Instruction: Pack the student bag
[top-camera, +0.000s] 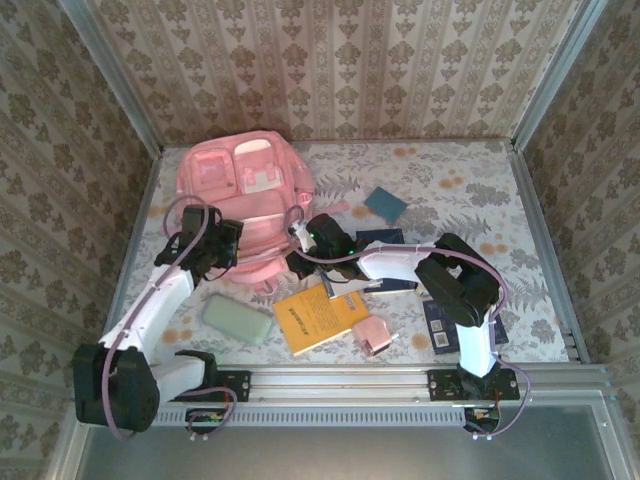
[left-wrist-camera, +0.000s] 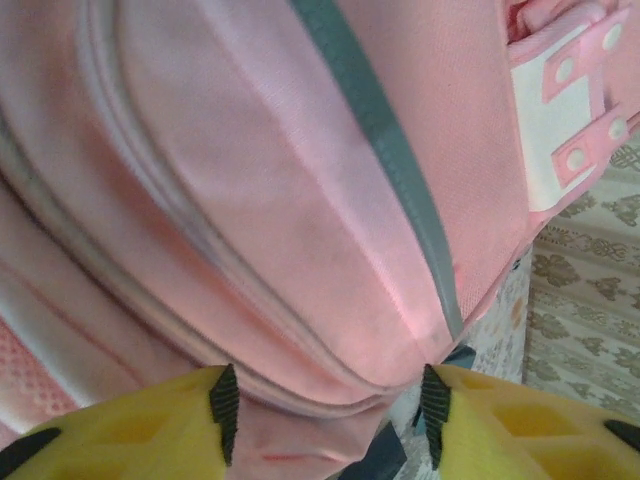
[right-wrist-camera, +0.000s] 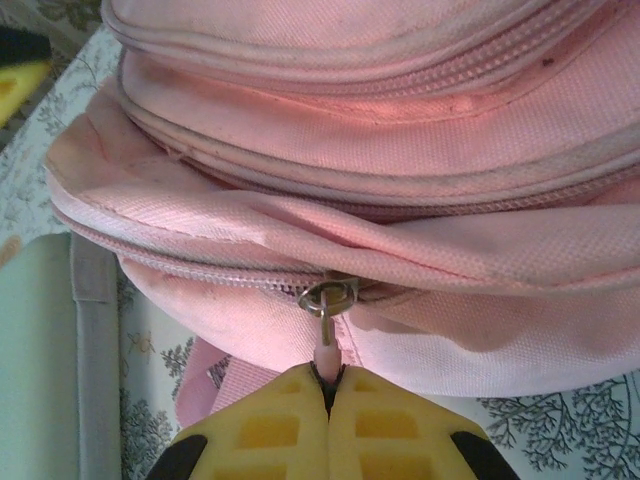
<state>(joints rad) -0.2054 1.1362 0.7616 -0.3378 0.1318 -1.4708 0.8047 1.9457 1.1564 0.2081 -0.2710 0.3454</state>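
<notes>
The student bag (top-camera: 245, 190) lies flat at the far left-centre of the table (top-camera: 450, 190), front panels up. Every zip in sight on it is closed, so nothing inside can be seen. The right wrist view shows what the top view cannot: the right gripper (right-wrist-camera: 328, 385) is pinched tight on the pink zip pull (right-wrist-camera: 327, 352) at the bag's near edge. In the left wrist view the left gripper (left-wrist-camera: 330, 400) has its fingers apart, with pink fabric between them, unclamped. On the table near the bag lie a yellow book (top-camera: 315, 318), a green case (top-camera: 238, 320), a teal square (top-camera: 385, 204) and dark blue books (top-camera: 385, 240)
</notes>
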